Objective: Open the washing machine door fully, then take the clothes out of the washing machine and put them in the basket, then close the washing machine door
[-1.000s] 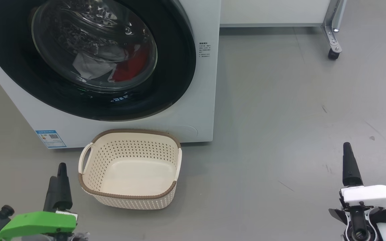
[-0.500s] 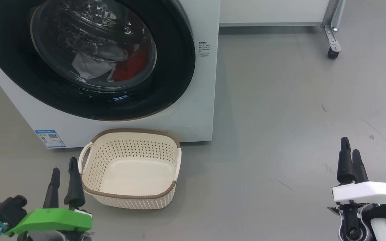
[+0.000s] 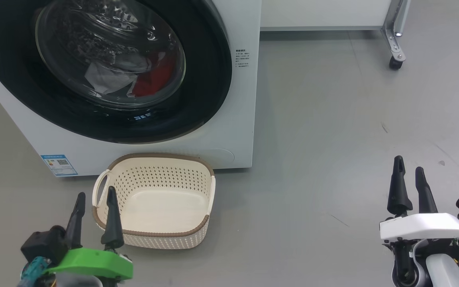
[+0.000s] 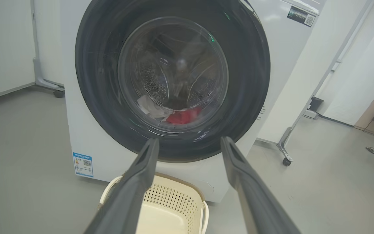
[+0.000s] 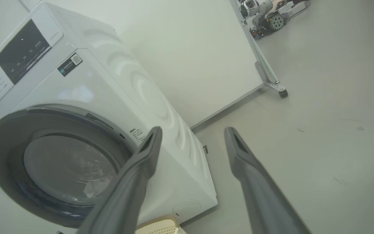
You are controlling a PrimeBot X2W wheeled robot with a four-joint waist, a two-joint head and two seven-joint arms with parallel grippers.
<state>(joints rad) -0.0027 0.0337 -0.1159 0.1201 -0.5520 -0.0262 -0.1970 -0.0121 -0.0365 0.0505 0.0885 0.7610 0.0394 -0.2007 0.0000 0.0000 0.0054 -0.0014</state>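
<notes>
Your left gripper point(image 3: 95, 192) is spread wide, holding nothing, its two dark fingers pointing up toward the washing machine point(image 3: 237, 119). From the head camera one finger overlaps the near left corner of the basket point(image 3: 155, 155), and you can't tell whether it touches the rim. Through the left wrist camera those fingers frame the bottom of the door point(image 3: 205, 79).

Your right gripper point(image 3: 408, 164) is wide apart too, nothing between its fingers, hanging over bare grey floor point(image 3: 333, 119) well off to the right of the washing machine.

The basket sits on the floor in front of the washing machine, right under the door, back rim just beside the white front panel. The door is slightly ajar, black rim standing off the front at the right side. Behind its glass you can see the clothes point(image 3: 155, 79) low in the drum: red on the right, a pale piece point(image 3: 102, 79) on the left. A blue label point(image 3: 59, 164) marks the washing machine's lower left corner.
</notes>
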